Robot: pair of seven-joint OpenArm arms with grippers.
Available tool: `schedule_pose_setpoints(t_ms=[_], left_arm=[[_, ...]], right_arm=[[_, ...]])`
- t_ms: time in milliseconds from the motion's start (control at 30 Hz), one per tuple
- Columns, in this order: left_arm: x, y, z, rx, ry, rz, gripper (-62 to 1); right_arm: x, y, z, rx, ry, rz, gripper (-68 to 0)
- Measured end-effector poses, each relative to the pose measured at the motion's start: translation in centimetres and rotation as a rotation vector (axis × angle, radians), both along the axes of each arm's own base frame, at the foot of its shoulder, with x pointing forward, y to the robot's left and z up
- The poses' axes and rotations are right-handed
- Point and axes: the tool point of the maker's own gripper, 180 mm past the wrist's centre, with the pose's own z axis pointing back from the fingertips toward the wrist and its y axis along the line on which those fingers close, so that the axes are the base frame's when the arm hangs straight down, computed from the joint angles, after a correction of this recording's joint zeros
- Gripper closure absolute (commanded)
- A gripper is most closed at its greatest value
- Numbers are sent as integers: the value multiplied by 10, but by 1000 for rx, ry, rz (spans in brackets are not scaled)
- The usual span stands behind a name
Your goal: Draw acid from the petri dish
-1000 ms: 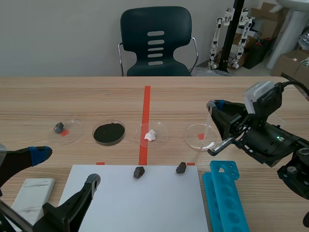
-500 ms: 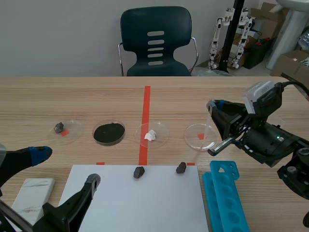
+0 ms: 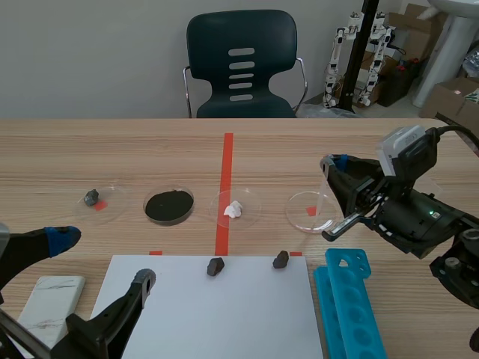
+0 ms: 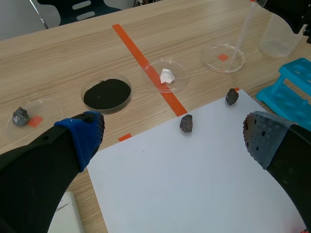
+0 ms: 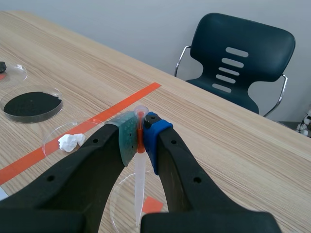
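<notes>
At far right on the surface (image 3: 150,149), the right jaws clamp a pipette (image 5: 139,179) upright, its tip in the clear petri dish (image 3: 299,210); near left, the left jaws gape over white paper (image 3: 224,314)

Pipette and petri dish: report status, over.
Right gripper shut on pipette, tip down in the clear petri dish. Left gripper open, empty, over the white paper. Nothing in the way seen.

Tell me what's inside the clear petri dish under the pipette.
The pipette, held by the right tool, has its tip inside the petri dish, and an orange tape square shows through its floor. Clear liquid, if any, cannot be made out.
</notes>
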Motion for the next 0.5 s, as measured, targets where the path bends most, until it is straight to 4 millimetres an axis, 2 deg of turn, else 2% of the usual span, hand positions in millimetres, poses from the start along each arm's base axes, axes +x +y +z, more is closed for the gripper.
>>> schedule_pose_setpoints(t_ms=[500], left_arm=[[0, 0, 0, 0, 0, 0, -602]], right_arm=[[0, 0, -2, -6, 9, -1, -96]])
